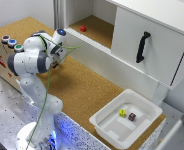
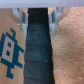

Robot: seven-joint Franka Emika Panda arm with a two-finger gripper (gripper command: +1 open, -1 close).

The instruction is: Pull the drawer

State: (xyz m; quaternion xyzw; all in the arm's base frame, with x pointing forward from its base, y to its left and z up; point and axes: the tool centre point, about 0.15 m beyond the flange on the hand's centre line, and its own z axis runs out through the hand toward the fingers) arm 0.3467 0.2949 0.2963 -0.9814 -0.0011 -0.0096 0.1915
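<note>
The drawer [image 1: 159, 50] is in the box at the exterior view's left; the large white front at the right, with a black vertical handle [image 1: 142, 46], is a cabinet door. My gripper [image 1: 56, 59] hangs low over the cork tabletop at the exterior view's left, at the drawer's handle, and the arm mostly hides it there. In the wrist view the gripper [image 2: 39, 12] is nearly closed. Its two pale fingertips [image 2: 20, 17] stand a little apart with a dark ribbed handle held between them. The drawer's handle shows in the wrist view.
A small red block [image 1: 83, 28] sits in the open shelf beside the cabinet door. A white tub [image 1: 144, 109] at the front holds a yellow cube [image 1: 122, 113] and a dark cube [image 1: 132, 116]. A cardboard box [image 1: 4, 57] with coloured buttons [image 1: 11, 43] stands behind the arm.
</note>
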